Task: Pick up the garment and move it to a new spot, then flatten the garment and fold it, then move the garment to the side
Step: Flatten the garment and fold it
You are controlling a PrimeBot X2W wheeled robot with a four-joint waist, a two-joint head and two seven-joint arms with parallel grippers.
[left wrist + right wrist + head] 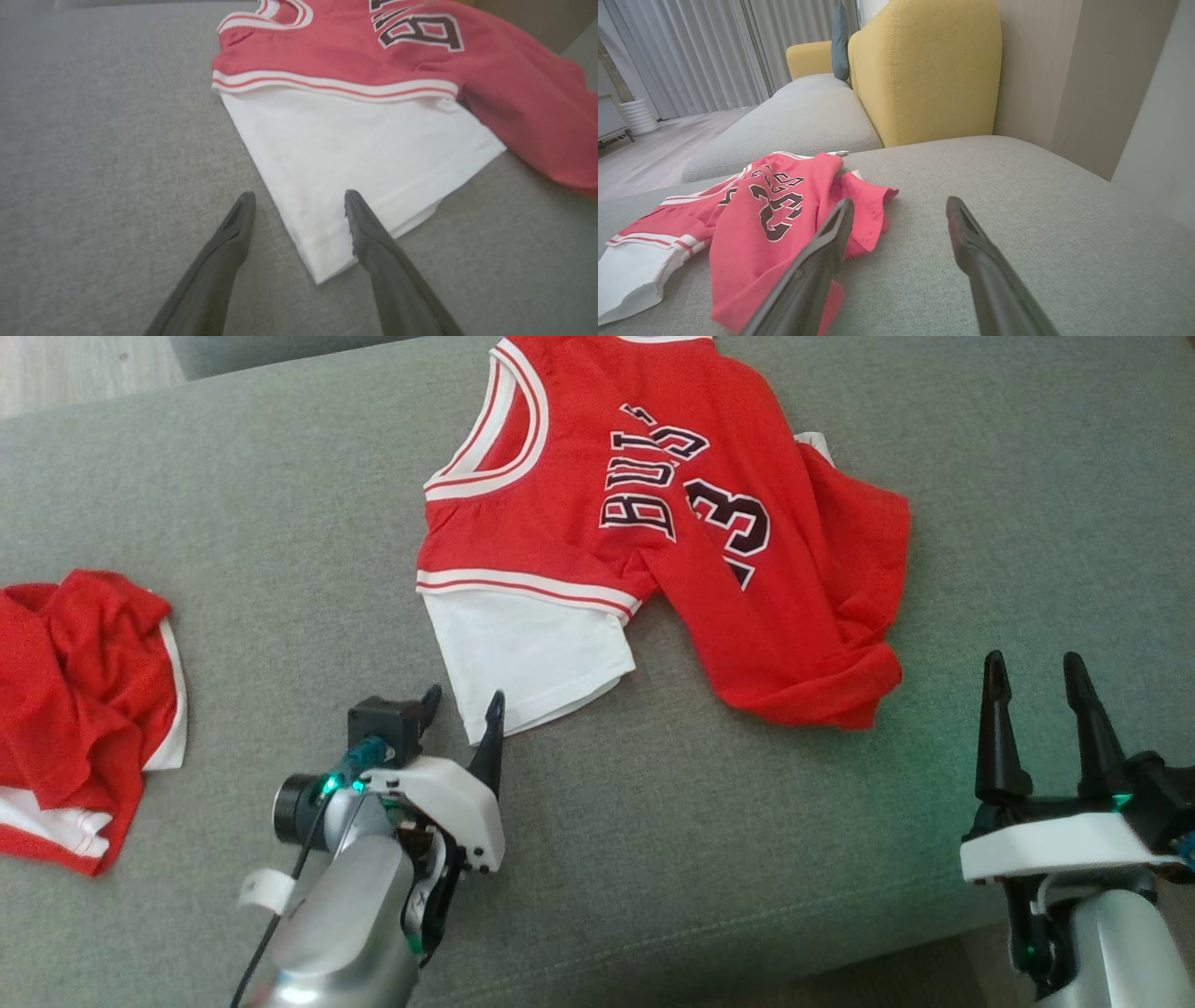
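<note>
The garment [644,532] is a red basketball jersey with white trim and dark lettering, lying rumpled on the grey sofa cushion, its white sleeve [532,653] sticking out toward me. My left gripper [464,702] is open, its fingers straddling the white sleeve's near corner [322,261] just above the fabric. The left wrist view shows my left gripper [299,198] with that sleeve edge between the fingers. My right gripper [1034,667] is open, over bare cushion right of the jersey's crumpled hem [822,681]. From the right wrist, my right gripper [899,205] stands beside the jersey [761,210].
A second red and white garment [84,709] lies bunched at the cushion's left end. The grey cushion [280,523] has its front edge near the bottom right [840,943]. A yellow sofa back [924,70] and another grey seat [798,121] lie beyond.
</note>
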